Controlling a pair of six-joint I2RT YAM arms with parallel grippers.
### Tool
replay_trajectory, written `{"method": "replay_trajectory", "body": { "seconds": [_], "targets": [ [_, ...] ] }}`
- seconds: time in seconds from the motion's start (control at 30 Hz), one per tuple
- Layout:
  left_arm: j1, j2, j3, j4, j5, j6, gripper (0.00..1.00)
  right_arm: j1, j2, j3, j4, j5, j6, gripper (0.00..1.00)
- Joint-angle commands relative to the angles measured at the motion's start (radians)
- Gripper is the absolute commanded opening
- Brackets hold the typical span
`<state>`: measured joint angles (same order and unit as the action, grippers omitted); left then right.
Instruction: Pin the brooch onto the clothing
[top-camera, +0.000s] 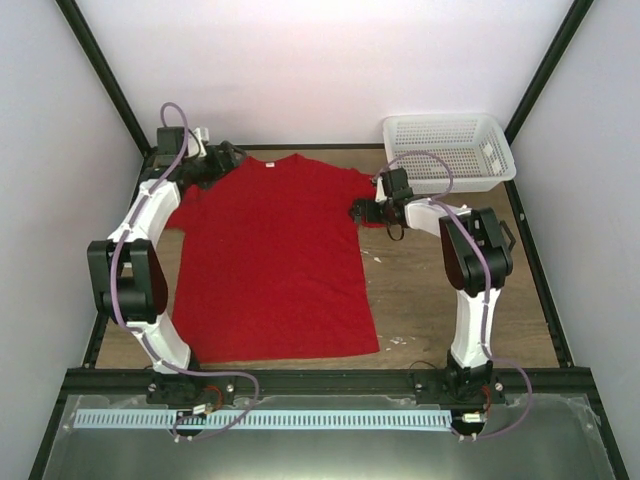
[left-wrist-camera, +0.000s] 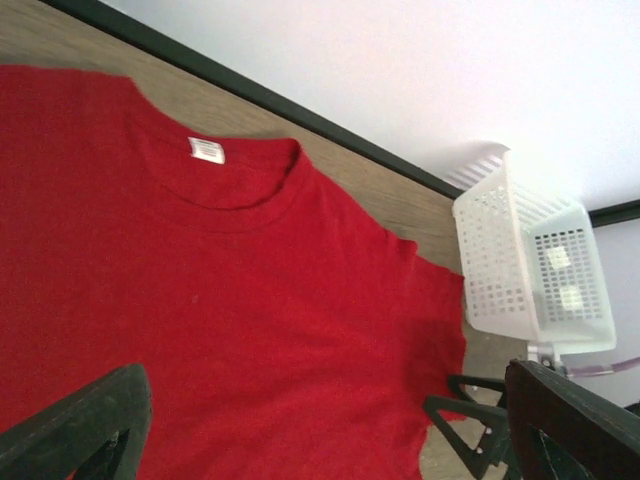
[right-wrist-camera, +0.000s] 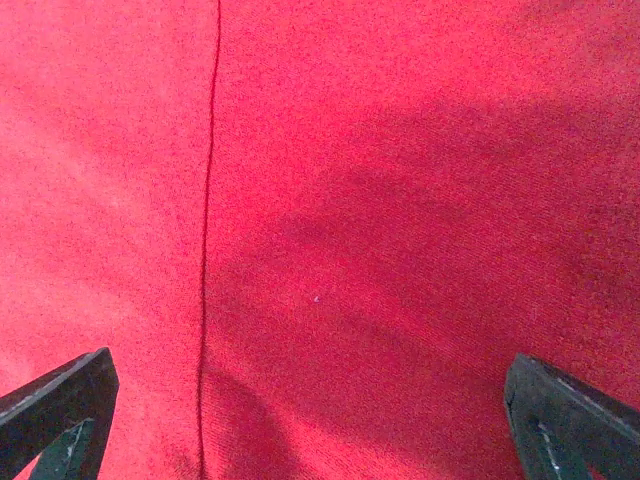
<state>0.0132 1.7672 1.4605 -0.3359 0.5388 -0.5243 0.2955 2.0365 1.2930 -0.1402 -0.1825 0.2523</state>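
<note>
Looking down from the top camera, I see the wooden table (top-camera: 450, 300) with the red T-shirt (top-camera: 270, 260) spread flat across its left and middle, neck toward the far wall and hem toward the arm bases. A white mesh basket (top-camera: 450, 150) stands in the far right corner, near the shirt's right sleeve.

My left gripper (top-camera: 228, 158) sits at the far left, by the shirt's left shoulder. Its wrist camera shows both fingers (left-wrist-camera: 80, 425) spread wide with nothing between them, looking across the collar toward the basket. My right gripper (top-camera: 358, 208) is at the right sleeve. Its fingers (right-wrist-camera: 60, 410) are also wide apart, low over bare red cloth crossed by a dark seam (right-wrist-camera: 208, 200).

A small white neck label (left-wrist-camera: 207, 150) shows inside the collar.

I cannot pick out the brooch for sure. A pale speck (top-camera: 375, 258) lies on the table just beside the shirt's right edge, too small to identify.
</note>
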Motion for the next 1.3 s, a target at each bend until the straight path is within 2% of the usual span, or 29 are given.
{"method": "replay_trajectory", "body": {
  "seconds": [0.0,0.2,0.47,0.63,0.73,0.87,1.0,1.17,1.27],
  "targets": [
    [0.036,-0.015,-0.023,-0.061,-0.041,0.059,0.97,-0.017,-0.027,-0.013,-0.138,0.06,0.016,1.0],
    [0.061,-0.012,-0.032,-0.097,-0.116,0.096,0.97,0.053,-0.051,0.142,-0.107,-0.007,-0.038,1.0],
    [0.074,0.044,-0.011,-0.129,-0.159,0.122,0.97,0.112,0.247,0.597,-0.171,-0.09,-0.03,1.0],
    [0.11,0.035,-0.037,-0.104,-0.182,0.11,0.98,0.117,0.395,0.797,-0.203,-0.163,-0.016,1.0],
    [0.14,0.03,-0.056,-0.072,-0.208,0.115,0.99,0.116,0.484,0.869,-0.202,-0.132,-0.038,1.0],
    [0.178,0.083,-0.024,-0.083,-0.219,0.124,0.99,0.101,0.55,0.934,-0.24,-0.084,-0.06,1.0],
    [0.188,0.176,0.047,-0.084,-0.262,0.148,1.0,0.06,0.577,0.92,-0.28,-0.058,-0.033,1.0],
    [0.2,0.343,0.214,-0.115,-0.278,0.175,1.0,0.02,0.562,0.834,-0.289,-0.023,-0.034,1.0],
    [0.216,0.437,0.311,-0.141,-0.235,0.159,1.0,0.004,0.554,0.808,-0.281,-0.022,-0.049,1.0]
  ]
}}
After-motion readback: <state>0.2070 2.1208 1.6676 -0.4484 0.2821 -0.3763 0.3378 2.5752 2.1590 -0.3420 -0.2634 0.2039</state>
